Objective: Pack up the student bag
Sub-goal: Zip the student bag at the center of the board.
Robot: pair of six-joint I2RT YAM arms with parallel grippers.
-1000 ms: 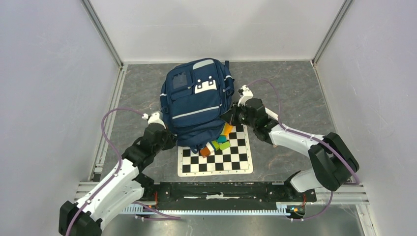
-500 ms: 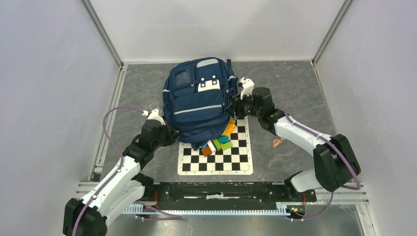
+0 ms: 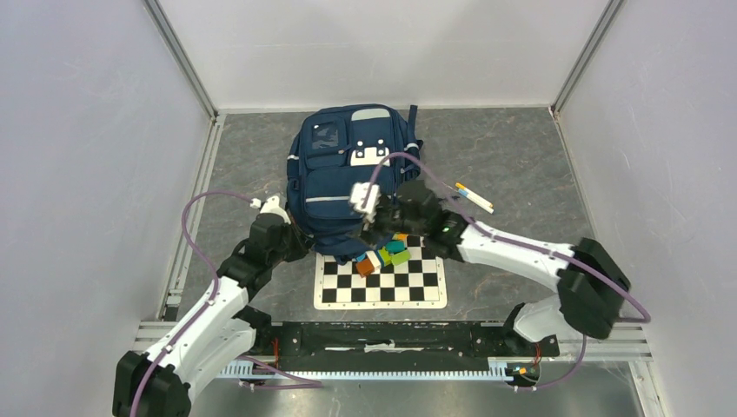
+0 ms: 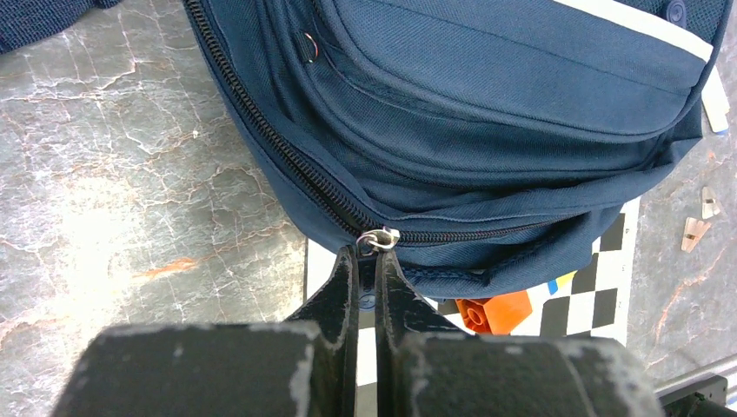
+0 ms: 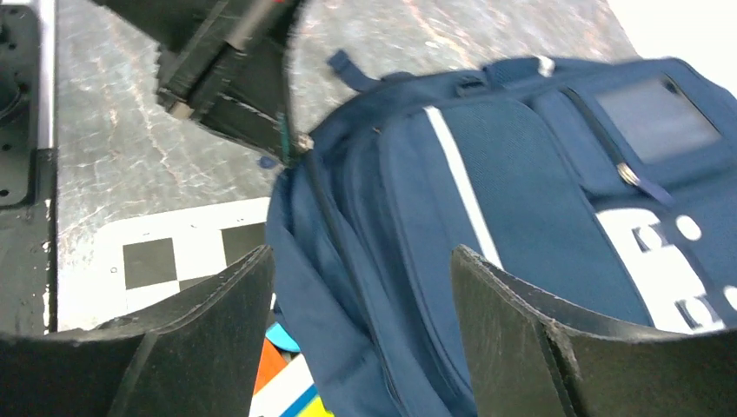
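The student bag (image 3: 346, 169) lies flat, navy with grey stripes, its near edge over a checkerboard (image 3: 382, 285). My left gripper (image 3: 302, 237) is shut on the main zipper's metal pull (image 4: 377, 240), jaws pinched together in the left wrist view (image 4: 372, 257). My right gripper (image 3: 380, 228) hovers open above the bag's near edge, and blue fabric (image 5: 365, 287) fills the space between its fingers (image 5: 217, 313) without being held. Coloured blocks (image 3: 385, 252) poke out from under the bag; an orange one (image 4: 497, 311) shows beside my left fingers.
Two pens (image 3: 474, 196) lie on the grey tabletop to the right of the bag. Small orange and clear bits (image 4: 693, 233) rest on the table past the checkerboard. White walls enclose the table on three sides.
My right arm swung from the bag's right side to its near edge and its jaws opened. The pens now lie exposed on the table. The left gripper kept its hold.
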